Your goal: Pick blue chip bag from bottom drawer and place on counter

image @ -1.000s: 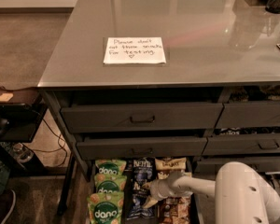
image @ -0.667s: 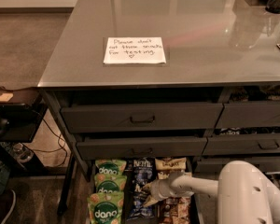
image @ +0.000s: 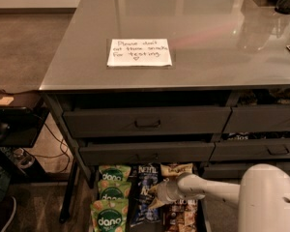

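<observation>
your gripper (image: 153, 203) sits low in the open bottom drawer (image: 200, 219), its tan tip right over the lower half of the blue chip bag (image: 143, 190). i cannot tell from this view whether the claw is wide, narrow or gripping. the white, smooth-shelled arm (image: 217, 190) reaches in from the right.

the blue chip bag lies flat in the middle of the drawer, glossy dark navy, with white "kettle" lettering across its top edge. to its left you have a column of green bags (image: 109, 211) marked "dang" in white. to its right lie tan-and-brown bags (image: 176, 169), whose print is too small to read.

above the drawer, two dark grey metal drawer fronts (image: 147, 123) are flat, each with a slot handle. the counter (image: 217, 37) is broad, grey and mirror-glossy. on it lies a white paper note (image: 139, 52), handwritten: "please don't eat these snacks for testing", with a small heart beneath.
</observation>
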Action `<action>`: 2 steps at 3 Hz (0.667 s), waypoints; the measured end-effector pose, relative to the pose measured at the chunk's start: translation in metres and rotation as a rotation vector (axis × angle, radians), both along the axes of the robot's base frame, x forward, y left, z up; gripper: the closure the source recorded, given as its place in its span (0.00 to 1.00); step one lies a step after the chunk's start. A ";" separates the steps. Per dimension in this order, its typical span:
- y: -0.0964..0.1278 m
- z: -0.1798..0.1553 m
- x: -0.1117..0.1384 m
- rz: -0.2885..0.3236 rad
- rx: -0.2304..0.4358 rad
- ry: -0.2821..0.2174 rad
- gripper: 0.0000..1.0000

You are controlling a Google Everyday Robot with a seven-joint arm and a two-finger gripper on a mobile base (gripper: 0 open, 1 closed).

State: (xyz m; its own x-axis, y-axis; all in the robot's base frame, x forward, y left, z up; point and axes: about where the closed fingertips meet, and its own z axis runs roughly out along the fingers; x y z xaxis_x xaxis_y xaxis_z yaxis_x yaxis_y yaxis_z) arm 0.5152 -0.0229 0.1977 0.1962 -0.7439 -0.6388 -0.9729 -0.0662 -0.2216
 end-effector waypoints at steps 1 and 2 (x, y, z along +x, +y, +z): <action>0.002 0.048 0.000 -0.012 0.002 -0.038 1.00; 0.009 0.101 -0.010 0.009 0.018 -0.095 1.00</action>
